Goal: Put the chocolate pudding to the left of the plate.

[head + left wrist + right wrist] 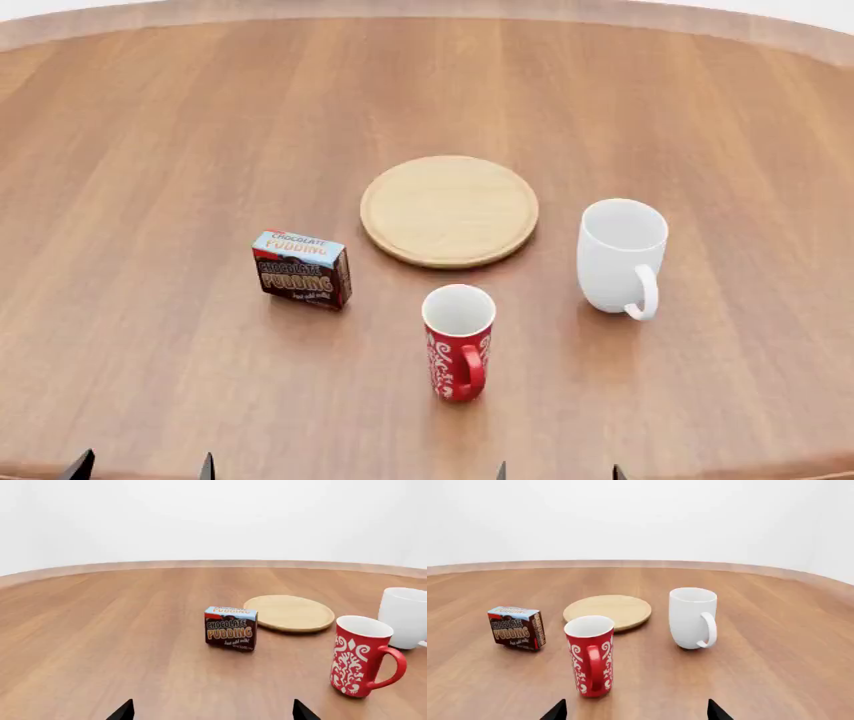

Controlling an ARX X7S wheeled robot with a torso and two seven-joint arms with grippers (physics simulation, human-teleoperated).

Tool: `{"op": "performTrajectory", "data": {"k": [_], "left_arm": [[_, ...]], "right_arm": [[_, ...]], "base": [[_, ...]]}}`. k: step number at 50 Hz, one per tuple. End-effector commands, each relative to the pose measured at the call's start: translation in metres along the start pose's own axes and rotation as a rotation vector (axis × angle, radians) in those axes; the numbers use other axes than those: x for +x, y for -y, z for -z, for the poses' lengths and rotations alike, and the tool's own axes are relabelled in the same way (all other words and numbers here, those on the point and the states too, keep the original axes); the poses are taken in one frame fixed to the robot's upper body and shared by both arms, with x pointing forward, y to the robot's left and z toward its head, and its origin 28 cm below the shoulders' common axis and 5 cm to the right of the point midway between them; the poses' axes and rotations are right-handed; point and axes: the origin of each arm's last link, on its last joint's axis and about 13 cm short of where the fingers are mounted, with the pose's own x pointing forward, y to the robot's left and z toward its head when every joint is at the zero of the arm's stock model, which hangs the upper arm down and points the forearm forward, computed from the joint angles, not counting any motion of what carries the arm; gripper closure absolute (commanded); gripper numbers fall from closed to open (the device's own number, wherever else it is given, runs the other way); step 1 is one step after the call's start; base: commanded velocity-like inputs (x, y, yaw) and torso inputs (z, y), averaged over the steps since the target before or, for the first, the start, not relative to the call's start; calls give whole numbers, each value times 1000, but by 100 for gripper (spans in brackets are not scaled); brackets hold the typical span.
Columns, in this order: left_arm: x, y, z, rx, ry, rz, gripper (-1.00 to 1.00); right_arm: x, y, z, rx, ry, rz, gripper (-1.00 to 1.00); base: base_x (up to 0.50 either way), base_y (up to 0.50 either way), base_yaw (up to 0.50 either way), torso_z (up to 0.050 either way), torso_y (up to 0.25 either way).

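I see the table [134, 120], then the plate [450, 210] mid-table; the chocolate pudding [303, 268] stands upright, near-left of it, untouched. Left gripper [140, 468] and right gripper [558, 472] hover spread, empty, presumably awaiting approach.
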Motion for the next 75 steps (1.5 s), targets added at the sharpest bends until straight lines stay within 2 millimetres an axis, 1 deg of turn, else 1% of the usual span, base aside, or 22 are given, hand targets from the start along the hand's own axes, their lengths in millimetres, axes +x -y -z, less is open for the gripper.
{"op": "performTrajectory", "data": {"k": [1, 25, 65, 75], "left_arm": [[0, 0, 0, 0, 0, 0, -100], [1, 0, 2, 1, 3, -4, -100], [1, 1, 3, 3, 3, 3, -100], [0, 2, 3, 3, 3, 5, -100]], "right_arm": [[0, 0, 0, 0, 0, 0, -100], [1, -3, 1, -42, -6, 28, -100], [2, -4, -1, -59, -8, 26, -100], [1, -4, 2, -65, -10, 24, -100]], "base": [[0, 0, 0, 0, 0], [0, 6, 0, 0, 0], [0, 250, 0, 0, 0], [0, 251, 0, 0, 0]]}}
